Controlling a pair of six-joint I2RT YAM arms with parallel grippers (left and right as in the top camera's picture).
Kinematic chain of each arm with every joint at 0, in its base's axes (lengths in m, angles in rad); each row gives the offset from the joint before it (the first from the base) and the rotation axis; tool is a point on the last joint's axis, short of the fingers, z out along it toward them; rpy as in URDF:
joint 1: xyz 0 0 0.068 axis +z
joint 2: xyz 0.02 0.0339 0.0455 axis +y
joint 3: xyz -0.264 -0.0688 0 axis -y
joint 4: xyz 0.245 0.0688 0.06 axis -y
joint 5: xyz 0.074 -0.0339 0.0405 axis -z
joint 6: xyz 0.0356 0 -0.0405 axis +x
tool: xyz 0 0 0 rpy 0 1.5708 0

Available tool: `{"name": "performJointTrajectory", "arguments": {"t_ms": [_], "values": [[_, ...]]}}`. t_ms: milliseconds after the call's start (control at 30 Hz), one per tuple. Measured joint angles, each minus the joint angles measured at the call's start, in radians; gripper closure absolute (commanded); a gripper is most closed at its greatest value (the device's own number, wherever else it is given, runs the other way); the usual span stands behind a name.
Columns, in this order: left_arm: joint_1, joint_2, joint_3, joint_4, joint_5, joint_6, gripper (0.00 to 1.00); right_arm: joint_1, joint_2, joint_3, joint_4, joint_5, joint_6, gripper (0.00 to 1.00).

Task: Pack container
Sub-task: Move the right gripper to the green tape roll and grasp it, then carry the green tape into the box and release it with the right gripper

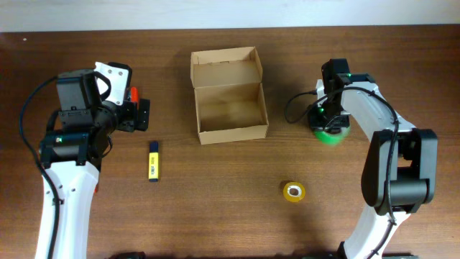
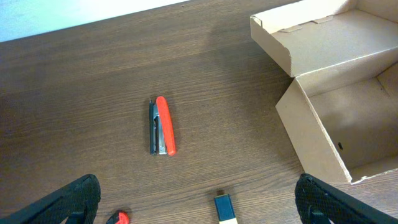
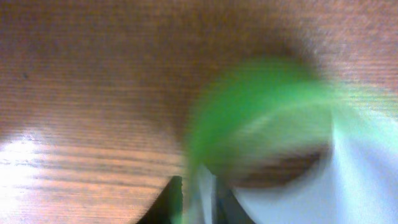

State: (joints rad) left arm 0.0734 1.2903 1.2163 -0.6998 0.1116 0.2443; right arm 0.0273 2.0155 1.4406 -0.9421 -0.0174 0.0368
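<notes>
The container [image 1: 228,108] is a tan cardboard box, open, with its flap lid folded back; it also shows at the right of the left wrist view [image 2: 329,134]. My left gripper [image 1: 136,114] is open and empty, left of the box, its fingers [image 2: 198,190] spread above the table. A yellow marker with a dark cap [image 1: 153,160] lies just in front of it [image 2: 224,208]. A red stapler [image 2: 163,125] lies beyond. My right gripper [image 1: 329,122] is down on a green tape roll [image 1: 330,134], fingers [image 3: 198,199] pinching the roll's wall [image 3: 261,106]. The right wrist view is blurred.
A yellow tape roll [image 1: 294,192] lies on the table in front of the box, toward the right. A small red object [image 2: 118,218] shows at the bottom edge of the left wrist view. The table's far edge [image 1: 230,29] meets a white wall.
</notes>
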Motion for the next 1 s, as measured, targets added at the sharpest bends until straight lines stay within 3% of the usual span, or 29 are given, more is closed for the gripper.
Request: {"name": "performJointTrajectory", "arguments": {"t_ms": [233, 333, 533, 733, 1000], "values": [[0.000, 0.000, 0.000, -0.015, 0.000, 0.000, 0.01, 0.000, 0.000, -0.001, 0.002, -0.002, 0.000, 0.96], [0.000, 0.000, 0.000, -0.015, 0.000, 0.000, 0.01, 0.003, -0.001, 0.032, -0.079, -0.008, 0.001, 0.96], [0.000, 0.000, 0.001, -0.015, 0.000, 0.000, 0.01, 0.042, -0.022, 0.423, -0.278, -0.005, 0.006, 0.96], [0.000, 0.000, 0.001, -0.015, 0.000, 0.000, 0.01, 0.177, -0.031, 0.618, -0.347, -0.047, -0.061, 0.96], [0.000, 0.000, 0.001, -0.016, 0.000, 0.000, 0.01, 0.450, -0.031, 0.626, -0.339, -0.097, -0.172, 0.96]]}}
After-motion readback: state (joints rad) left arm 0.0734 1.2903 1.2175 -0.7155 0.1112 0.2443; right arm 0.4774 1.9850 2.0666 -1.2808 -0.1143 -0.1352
